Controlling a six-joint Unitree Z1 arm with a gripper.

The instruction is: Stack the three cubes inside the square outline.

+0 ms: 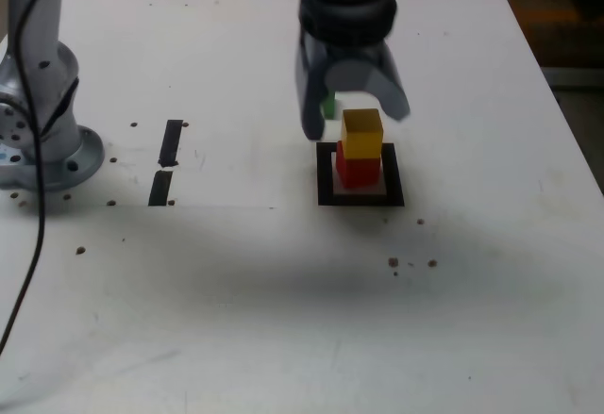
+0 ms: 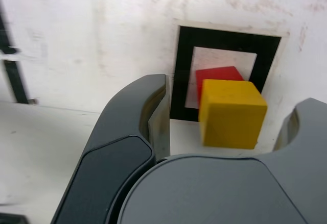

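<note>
I see a white table, scuffed and dotted with dark specks, filling the exterior view, with two short black tape strips at centre left and the arm's grey base at the left edge. The yellow cube sits on the red cube inside the square outline just right of centre; the green cube shows behind the gripper. The gripper's jaws are spread, flanking the yellow cube without touching it.

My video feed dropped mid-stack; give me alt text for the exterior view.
A yellow cube sits on a red cube inside the square outline, with the open tool just above and behind it. A green cube peeks out behind the tool.
</note>
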